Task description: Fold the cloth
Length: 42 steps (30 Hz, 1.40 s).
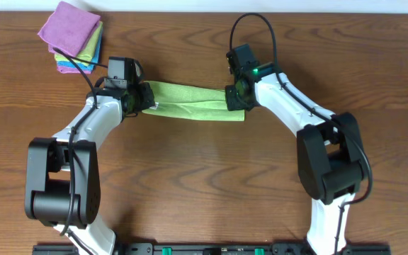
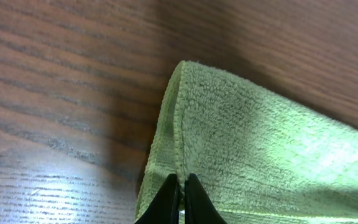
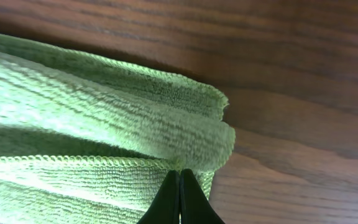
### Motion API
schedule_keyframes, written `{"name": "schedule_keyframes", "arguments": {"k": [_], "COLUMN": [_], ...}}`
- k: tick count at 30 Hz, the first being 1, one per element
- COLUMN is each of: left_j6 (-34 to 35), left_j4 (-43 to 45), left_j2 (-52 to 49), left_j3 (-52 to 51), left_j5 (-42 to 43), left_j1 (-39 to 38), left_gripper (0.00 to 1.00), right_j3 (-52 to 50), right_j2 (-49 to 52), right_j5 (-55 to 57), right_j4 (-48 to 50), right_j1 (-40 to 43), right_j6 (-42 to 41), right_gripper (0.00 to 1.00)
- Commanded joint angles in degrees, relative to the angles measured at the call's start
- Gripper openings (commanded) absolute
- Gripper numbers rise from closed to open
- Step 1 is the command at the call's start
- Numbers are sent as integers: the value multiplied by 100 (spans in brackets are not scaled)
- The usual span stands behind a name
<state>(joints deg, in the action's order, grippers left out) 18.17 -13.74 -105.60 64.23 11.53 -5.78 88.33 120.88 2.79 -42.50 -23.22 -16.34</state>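
The lime-green cloth [image 1: 190, 100] lies stretched in a folded band between my two grippers over the middle of the wooden table. My left gripper [image 1: 143, 99] is shut on the cloth's left end; in the left wrist view its black fingertips [image 2: 183, 182] pinch the stitched hem of the cloth [image 2: 260, 155]. At the other end my right gripper [image 1: 234, 99] is shut on the right edge, and the right wrist view has its tips [image 3: 180, 175] closed on the bunched layers of the cloth [image 3: 92, 124]. A small white label shows by my left gripper.
A stack of folded cloths [image 1: 73, 37], purple on top with green and blue beneath, lies at the table's far left corner. Both arm bases [image 1: 190, 248] stand at the near edge. Bare wood table [image 1: 204, 184] lies between the arms.
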Motion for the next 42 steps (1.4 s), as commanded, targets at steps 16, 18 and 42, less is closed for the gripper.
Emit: {"name": "schedule_keyframes", "arguments": {"k": [16, 18, 42], "left_j6": [26, 22, -407], "left_j4": [-39, -52, -249], "left_j2": [-332, -341, 1220], "left_j3": [76, 76, 118], "left_j5": [-96, -101, 223], "left_j1": [9, 9, -59], "left_gripper": [7, 45, 27], "right_j3": [-17, -17, 911], "right_j2": [127, 127, -807], "right_j5": [17, 17, -57], "right_j4": [-68, -72, -1274], "right_j1": [11, 11, 365], "right_j6": [-98, -98, -35], "right_gripper": [2, 2, 1]}}
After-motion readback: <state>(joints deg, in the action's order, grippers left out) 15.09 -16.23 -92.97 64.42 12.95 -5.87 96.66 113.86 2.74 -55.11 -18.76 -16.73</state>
